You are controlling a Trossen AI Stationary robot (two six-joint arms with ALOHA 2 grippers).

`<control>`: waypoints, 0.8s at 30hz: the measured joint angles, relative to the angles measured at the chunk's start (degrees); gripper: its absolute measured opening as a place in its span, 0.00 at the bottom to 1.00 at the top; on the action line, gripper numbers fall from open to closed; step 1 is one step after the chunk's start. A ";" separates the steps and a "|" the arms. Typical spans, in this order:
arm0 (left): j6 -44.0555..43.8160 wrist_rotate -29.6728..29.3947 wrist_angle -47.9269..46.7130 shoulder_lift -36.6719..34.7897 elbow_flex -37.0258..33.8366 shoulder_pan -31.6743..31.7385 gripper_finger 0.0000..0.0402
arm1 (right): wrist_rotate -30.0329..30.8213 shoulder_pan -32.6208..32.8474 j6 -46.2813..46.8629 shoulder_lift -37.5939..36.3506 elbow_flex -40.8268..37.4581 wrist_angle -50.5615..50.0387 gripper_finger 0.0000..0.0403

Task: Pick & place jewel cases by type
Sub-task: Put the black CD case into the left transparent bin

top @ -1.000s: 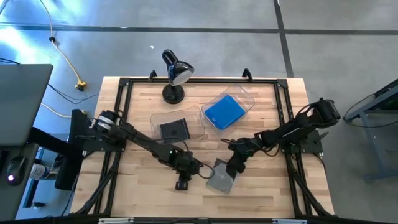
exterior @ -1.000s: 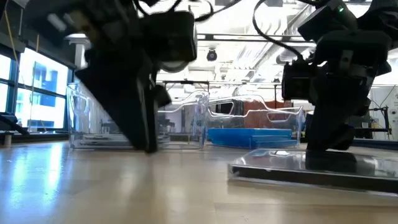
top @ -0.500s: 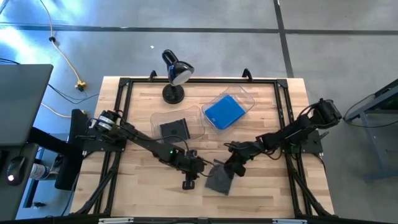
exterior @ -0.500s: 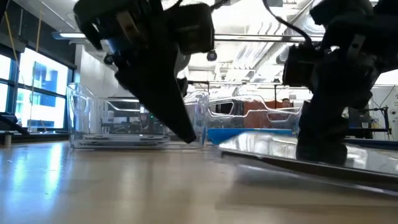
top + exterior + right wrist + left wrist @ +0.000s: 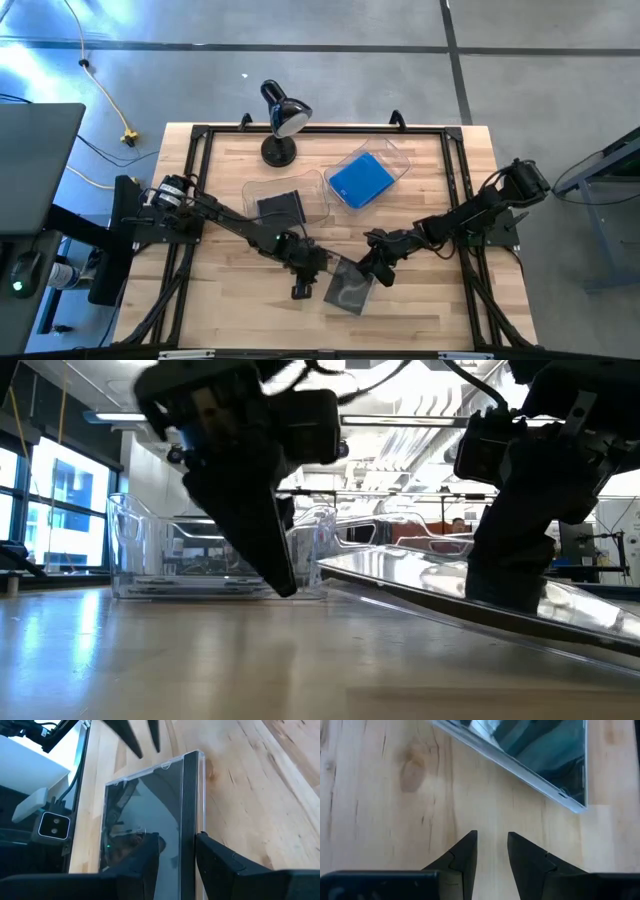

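We see the wooden table carrying two clear bins, the left bin with a dark case lying in it and the right bin with a blue case in it. Near the table's front middle, the grey jewel case sits tilted, one edge raised off the wood in the low view, and the right gripper has its fingers closed on that case's edge. Just beside it the left gripper points down at bare wood, fingers a narrow gap apart and holding nothing
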 joint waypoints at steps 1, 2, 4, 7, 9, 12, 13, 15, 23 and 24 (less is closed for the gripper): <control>0.11 1.49 -0.08 -0.03 0.00 0.66 0.27 | 0.01 0.12 0.00 0.00 0.00 0.00 0.29; 0.42 3.07 -0.21 -0.08 0.00 1.45 0.27 | 0.01 0.24 0.00 0.00 0.00 -0.04 0.29; 0.40 6.56 -0.24 -0.13 0.00 3.03 0.28 | 0.29 0.52 -0.02 0.00 0.00 -0.13 0.29; 0.62 14.92 1.09 -0.13 0.00 5.70 0.32 | 1.27 0.83 -0.24 -0.02 0.00 -0.45 0.29; 0.39 19.20 3.06 -0.13 0.00 7.44 0.37 | 1.36 0.83 -1.33 -0.02 0.00 -0.46 0.29; -1.11 22.28 5.20 -0.13 0.00 9.44 0.44 | 1.65 0.82 -2.14 -0.04 0.00 -0.46 0.29; -2.28 22.13 5.77 -0.13 0.00 9.87 0.47 | 1.85 0.83 -2.13 -0.04 0.00 -0.48 0.29; -6.22 21.43 7.38 -0.13 0.00 10.17 0.52 | 1.86 0.83 -2.10 -0.04 0.00 -0.55 0.29; -19.77 18.89 15.43 -0.15 0.09 9.45 0.62 | 1.86 0.81 -4.54 -0.04 0.00 -0.88 0.29; -20.23 18.07 14.13 -0.15 0.09 9.48 0.62 | 1.86 0.81 -4.52 -0.04 0.00 -0.90 0.29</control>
